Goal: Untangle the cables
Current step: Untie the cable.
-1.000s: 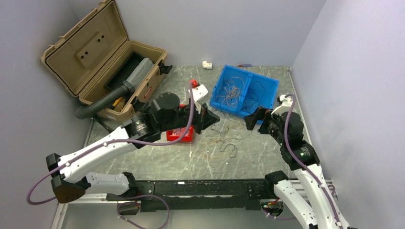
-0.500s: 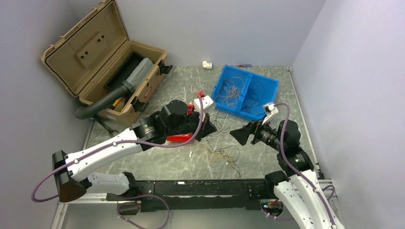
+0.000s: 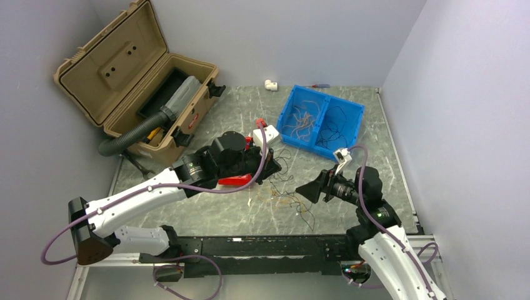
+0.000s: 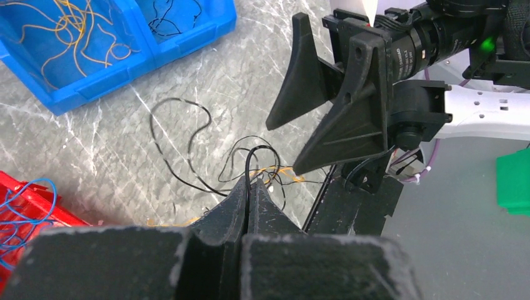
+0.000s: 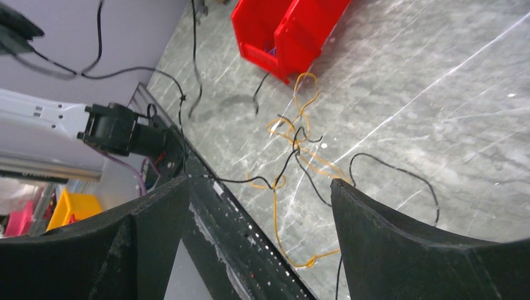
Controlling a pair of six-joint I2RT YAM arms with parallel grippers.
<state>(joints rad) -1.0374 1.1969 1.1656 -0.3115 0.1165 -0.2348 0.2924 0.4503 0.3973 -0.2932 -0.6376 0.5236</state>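
Grey marble tabletop [image 3: 250, 106] carrying loose black and orange cables [image 3: 289, 199] between both arms, left gripper [image 4: 249, 187] clenching one black strand [image 4: 250, 156], right gripper [image 5: 260, 182] hovering beside them, jaws standing wide apart

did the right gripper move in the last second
Yes. The right gripper has moved away from the blue bin, toward the near table edge and leftward, closer to the cables.

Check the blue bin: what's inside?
The blue bin has two compartments. In the top view, the left one holds loose yellow-orange wires and the right one holds black wires. The wires are sparse, so the blue floor can be seen between them.
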